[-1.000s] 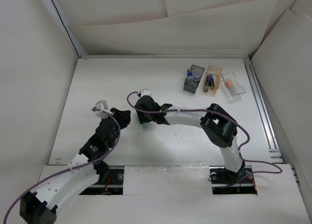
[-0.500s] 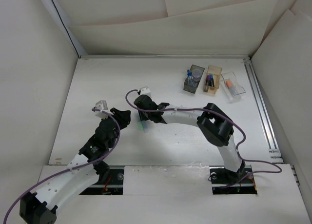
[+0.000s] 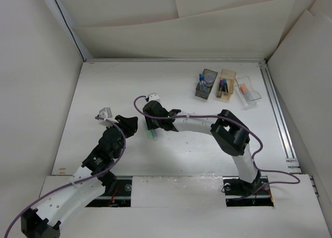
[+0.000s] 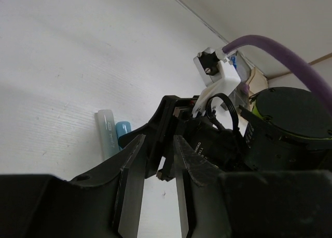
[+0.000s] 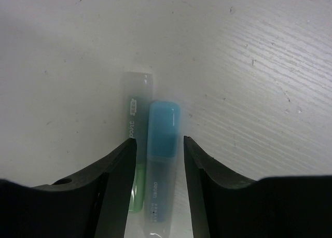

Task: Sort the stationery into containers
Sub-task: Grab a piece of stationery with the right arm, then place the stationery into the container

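Observation:
A light-blue marker (image 5: 162, 160) and a green marker (image 5: 134, 144) lie side by side on the white table; they also show in the top view (image 3: 152, 136). My right gripper (image 5: 158, 150) is open just above them. Its jaws straddle the light-blue marker, and the left jaw sits over the green one. My left gripper (image 4: 154, 163) is open and empty, close to the left of the right gripper (image 3: 151, 128); it sees both markers (image 4: 108, 139). The smoky grey bin (image 3: 206, 84), tan-orange bin (image 3: 225, 84) and clear bin (image 3: 247, 91) stand at the back right.
The grey bin holds a blue-capped bottle (image 3: 202, 81) and a round pot. The tan bin holds dark markers. The clear bin holds an orange marker (image 3: 244, 86). White walls enclose the table (image 3: 114, 87). A metal rail (image 3: 277, 119) runs along the right edge.
My right gripper has edged slightly left over the two markers. My left arm has shifted a little. The markers have not moved.

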You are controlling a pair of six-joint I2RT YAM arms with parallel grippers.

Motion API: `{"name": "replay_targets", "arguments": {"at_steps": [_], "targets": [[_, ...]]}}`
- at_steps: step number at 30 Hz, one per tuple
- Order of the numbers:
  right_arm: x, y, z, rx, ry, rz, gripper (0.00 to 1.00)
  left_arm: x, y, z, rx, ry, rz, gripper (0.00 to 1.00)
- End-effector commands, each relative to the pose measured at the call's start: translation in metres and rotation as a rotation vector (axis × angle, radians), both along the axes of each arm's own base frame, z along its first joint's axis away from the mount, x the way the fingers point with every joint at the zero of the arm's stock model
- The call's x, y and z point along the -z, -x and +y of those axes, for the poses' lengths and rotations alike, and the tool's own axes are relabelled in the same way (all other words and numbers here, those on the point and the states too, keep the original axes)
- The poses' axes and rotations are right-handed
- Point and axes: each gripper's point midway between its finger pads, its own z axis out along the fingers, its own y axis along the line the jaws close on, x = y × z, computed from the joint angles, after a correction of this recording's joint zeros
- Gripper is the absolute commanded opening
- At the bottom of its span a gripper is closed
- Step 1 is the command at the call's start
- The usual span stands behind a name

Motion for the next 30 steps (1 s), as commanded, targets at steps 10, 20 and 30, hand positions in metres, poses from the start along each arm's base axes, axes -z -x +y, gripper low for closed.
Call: {"name": "replay_targets", "arguments": {"at_steps": [10, 20, 30], "targets": [[0.014, -0.009, 0.000, 0.048, 0.023, -0.038, 0.40, -0.010, -0.002, 0.005, -0.020, -0.007, -0.032, 0.25], [-0.006, -0.020, -0.016, 0.086, 0.006, -0.056, 0.10, 0.002, -0.005, 0.000, -0.010, -0.026, -0.004, 0.25], [-0.133, -0.140, -0.221, 0.486, -0.084, -0.251, 0.06, 0.005, -0.008, -0.025, 0.099, -0.001, 0.000, 0.25]]}}
